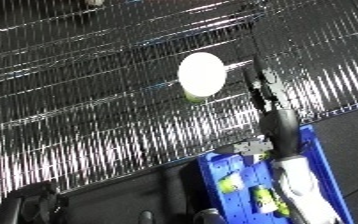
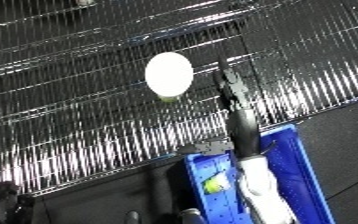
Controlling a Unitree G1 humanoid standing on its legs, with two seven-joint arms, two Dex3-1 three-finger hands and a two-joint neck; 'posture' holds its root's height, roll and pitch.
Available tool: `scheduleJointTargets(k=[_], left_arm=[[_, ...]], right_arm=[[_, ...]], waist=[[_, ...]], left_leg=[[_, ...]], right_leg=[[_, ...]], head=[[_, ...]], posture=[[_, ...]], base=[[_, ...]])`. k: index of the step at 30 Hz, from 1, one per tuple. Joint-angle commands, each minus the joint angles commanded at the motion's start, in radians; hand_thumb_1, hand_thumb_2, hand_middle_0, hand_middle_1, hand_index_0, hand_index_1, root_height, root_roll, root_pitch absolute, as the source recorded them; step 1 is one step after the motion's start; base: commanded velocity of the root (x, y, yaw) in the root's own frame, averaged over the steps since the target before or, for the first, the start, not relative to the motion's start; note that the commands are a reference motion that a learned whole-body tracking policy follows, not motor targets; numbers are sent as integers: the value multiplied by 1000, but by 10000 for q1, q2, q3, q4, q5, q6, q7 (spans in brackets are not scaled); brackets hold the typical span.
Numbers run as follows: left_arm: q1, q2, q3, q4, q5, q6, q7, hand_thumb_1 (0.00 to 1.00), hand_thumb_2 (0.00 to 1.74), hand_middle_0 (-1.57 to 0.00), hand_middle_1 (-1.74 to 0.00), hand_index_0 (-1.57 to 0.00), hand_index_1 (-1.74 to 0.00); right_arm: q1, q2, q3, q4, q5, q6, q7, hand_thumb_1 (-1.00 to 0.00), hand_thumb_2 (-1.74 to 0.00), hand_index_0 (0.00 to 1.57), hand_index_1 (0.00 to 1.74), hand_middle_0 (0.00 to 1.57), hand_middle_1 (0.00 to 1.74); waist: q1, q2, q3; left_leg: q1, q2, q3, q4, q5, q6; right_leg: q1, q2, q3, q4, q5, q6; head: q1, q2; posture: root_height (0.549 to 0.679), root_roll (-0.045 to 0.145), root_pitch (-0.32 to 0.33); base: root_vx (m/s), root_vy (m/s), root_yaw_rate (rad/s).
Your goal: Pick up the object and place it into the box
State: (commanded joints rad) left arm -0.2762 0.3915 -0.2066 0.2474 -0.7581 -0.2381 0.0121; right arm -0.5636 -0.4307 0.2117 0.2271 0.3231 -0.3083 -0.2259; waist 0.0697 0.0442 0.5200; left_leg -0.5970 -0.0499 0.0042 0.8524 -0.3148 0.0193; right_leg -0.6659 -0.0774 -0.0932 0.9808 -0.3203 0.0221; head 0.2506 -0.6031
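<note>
White round object point(image 2: 168, 74) on wire shelf, just left of right robot hand point(image 2: 230, 87).

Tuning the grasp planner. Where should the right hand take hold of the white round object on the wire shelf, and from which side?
Probably across the white round object's rim, fingers on one side and thumb opposite. It shows a broad flat white face to the camera with a yellow-green edge underneath, so the face offers no purchase. The right hand already reaches up beside its right edge, so come in from there. Its finger pose is unclear.

A white round object point(image 2: 168, 73), a blue bin point(image 1: 326, 165), a shiny silver wire shelf point(image 1: 87, 100).
</note>
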Motion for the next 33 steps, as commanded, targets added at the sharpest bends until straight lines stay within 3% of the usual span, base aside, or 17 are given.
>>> scheduleJointTargets(k=[24,33], left_arm=[[-31,0,4,7,-2,-3,8,1000,1740,-1570,-1740,-1570,-1740],[-238,209,-84,-185,-86,-92,248,1000,1740,-1570,-1740,-1570,-1740]], right_arm=[[-65,-1,19,44,10,-5,-7,0,0,0,0,0,0],[-758,-90,192,508,328,-83,-18,0,0,0,0,0,0]], waist=[[-5,2,0],[79,173,0]], left_leg=[[-39,-5,1,17,-5,2],[-403,-64,24,233,-83,27]], right_leg=[[-41,-2,0,19,-4,-1],[-464,-1,14,264,-58,-23]], head=[[0,0],[601,772]], posture=[[607,53,57],[602,55,74]], base=[[0,0,1],[16,16,19]])
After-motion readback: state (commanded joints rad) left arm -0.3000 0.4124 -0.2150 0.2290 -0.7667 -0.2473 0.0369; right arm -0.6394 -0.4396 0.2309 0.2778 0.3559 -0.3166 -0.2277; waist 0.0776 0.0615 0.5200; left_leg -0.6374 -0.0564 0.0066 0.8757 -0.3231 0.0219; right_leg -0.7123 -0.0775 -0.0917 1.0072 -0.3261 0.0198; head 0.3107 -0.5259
